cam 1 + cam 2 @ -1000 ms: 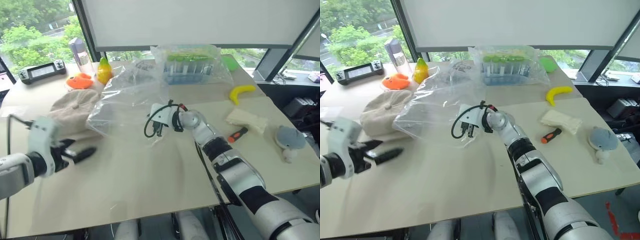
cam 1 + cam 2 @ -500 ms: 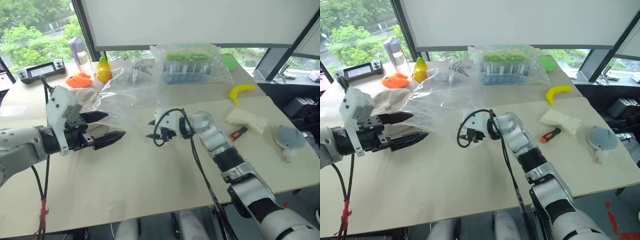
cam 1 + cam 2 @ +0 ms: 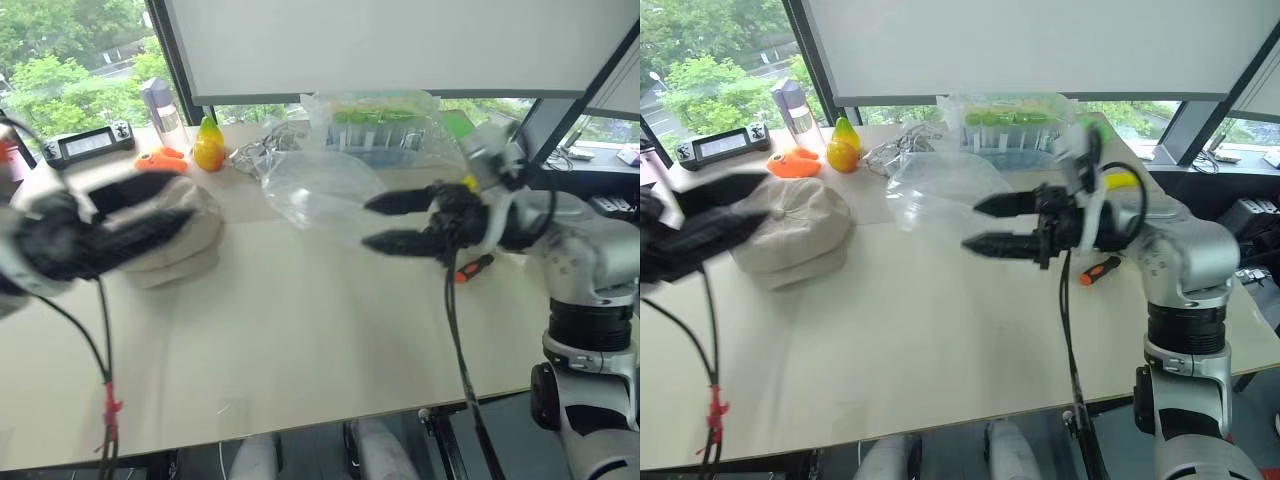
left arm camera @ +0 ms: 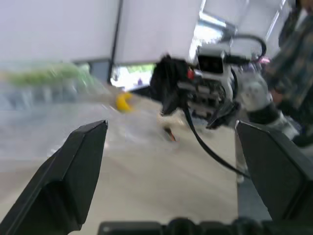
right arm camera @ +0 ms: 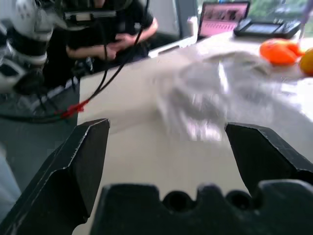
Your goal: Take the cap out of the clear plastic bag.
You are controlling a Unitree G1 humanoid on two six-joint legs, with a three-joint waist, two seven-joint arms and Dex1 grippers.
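The beige cap (image 3: 170, 245) lies bare on the table at the left, outside the bag. The clear plastic bag (image 3: 322, 188) rests crumpled and empty at the table's middle back. My left gripper (image 3: 185, 205) hovers raised in front of the cap, blurred by motion; in the left wrist view its fingers (image 4: 73, 171) stand wide apart with nothing between them. My right gripper (image 3: 970, 226) hangs above the table just right of the bag, pointing left, open and empty.
A bag of green and blue items (image 3: 385, 120) stands at the back. An orange toy (image 3: 795, 162), a pear (image 3: 843, 148), a bottle (image 3: 790, 100) and a handheld controller (image 3: 725, 145) sit back left. An orange-handled tool (image 3: 1095, 272) lies right. A person (image 5: 122, 24) sits beyond the table.
My right gripper let go of the bag, opened, and swung up and to the right. The bag slid off the cap toward the back. My left gripper rose, staying open.
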